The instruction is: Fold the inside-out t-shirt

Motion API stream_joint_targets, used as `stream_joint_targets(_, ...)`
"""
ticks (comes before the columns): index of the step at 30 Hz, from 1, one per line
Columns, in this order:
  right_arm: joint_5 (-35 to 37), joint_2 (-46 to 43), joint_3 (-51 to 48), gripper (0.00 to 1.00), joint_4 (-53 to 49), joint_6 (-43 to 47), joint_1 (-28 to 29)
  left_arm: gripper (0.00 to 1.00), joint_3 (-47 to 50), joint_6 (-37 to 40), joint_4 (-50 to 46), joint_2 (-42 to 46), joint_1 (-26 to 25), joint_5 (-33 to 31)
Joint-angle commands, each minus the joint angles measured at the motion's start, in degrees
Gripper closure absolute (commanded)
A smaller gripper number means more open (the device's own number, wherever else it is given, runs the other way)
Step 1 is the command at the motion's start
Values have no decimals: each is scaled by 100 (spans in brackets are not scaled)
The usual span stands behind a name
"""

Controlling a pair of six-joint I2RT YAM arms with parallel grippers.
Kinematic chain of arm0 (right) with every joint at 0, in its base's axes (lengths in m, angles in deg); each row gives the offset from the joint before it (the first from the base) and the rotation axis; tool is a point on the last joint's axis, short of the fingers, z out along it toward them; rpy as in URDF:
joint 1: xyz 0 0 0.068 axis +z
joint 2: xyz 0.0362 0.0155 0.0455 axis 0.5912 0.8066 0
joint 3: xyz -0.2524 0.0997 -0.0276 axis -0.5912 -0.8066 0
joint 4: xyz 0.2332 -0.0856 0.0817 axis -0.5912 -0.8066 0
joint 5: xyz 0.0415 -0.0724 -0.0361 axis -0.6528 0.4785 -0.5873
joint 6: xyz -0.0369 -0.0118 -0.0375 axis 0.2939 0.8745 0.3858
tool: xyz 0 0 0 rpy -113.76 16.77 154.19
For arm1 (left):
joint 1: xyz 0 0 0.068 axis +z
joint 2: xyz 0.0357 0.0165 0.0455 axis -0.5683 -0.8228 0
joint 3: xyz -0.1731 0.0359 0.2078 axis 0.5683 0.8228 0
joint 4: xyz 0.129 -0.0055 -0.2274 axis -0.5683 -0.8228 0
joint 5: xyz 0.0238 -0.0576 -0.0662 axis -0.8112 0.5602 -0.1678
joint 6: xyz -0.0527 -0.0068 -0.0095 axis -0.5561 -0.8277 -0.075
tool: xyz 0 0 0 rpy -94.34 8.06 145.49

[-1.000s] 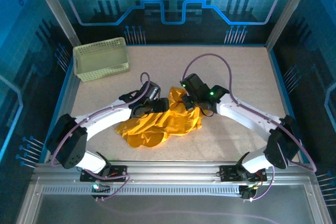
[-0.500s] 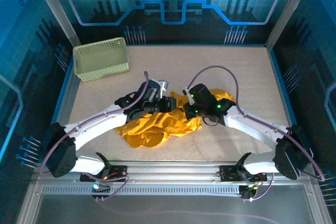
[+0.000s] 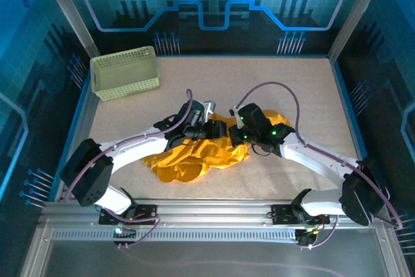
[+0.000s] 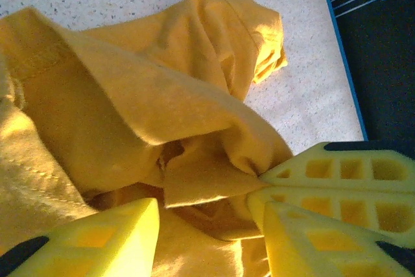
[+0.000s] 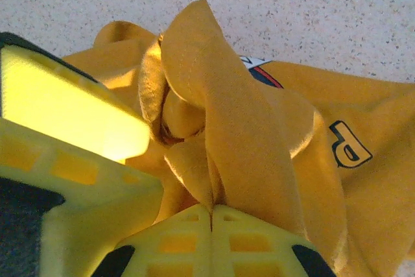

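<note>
One t-shirt (image 3: 194,157), crumpled — judged light, limp, no stiffness.
Right gripper (image 5: 212,214) pinches a cloth ridge; left gripper (image 4: 211,215) stands open — best hold: a hem or seam.

T-shirt (image 3: 201,154): you're looking at soft matt cloth, mustard-yellow and creasing all over; a stitched hem is showing in the left wrist view, and a flat dark print in the right wrist view.
Table (image 3: 311,95): it's reading as a pale speckled top, matt and looking faintly grainy.
Basket (image 3: 124,74): pale green plastic lattice is showing, dull rather than shiny.
Left gripper (image 4: 209,222): its fingers (image 4: 97,238) are looking like smooth yellow moulded plastic with ribbed pockets.
Right gripper (image 5: 212,215): the same yellow pocketed plastic is showing.
Arm shells (image 3: 133,144): white plastic is catching light, glossy.
Front rail (image 3: 214,225): bare metal is gleaming dully.
</note>
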State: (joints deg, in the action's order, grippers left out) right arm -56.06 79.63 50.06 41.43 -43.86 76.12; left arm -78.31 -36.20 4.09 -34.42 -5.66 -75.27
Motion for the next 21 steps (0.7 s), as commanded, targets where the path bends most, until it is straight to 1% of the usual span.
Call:
stream_joint_targets(1, -202, -162, -105, 100, 278, -93, -66, 46, 138, -155, 353, -23, 29, 78)
stream_joint_targets(4, -345, -264, -251, 100, 464, -126, -125, 47, 310, -317, 610, -71, 151, 226)
stream_joint_targets(7, -617, -346, -435, 100, 723, -221, -253, 52, 599, -556, 1275, -78, 270, 518)
stream_joint_targets(10, -778, -400, -596, 100, 921, -326, -368, 55, 703, -654, 1577, -115, 300, 618)
stream_joint_targets(16, -1151, -419, -741, 100, 1196, -392, -517, 54, 875, -743, 2027, -147, 340, 801)
stream_joint_targets(21, -1290, -428, -823, 100, 1368, -452, -534, 58, 910, -860, 2334, -277, 349, 952)
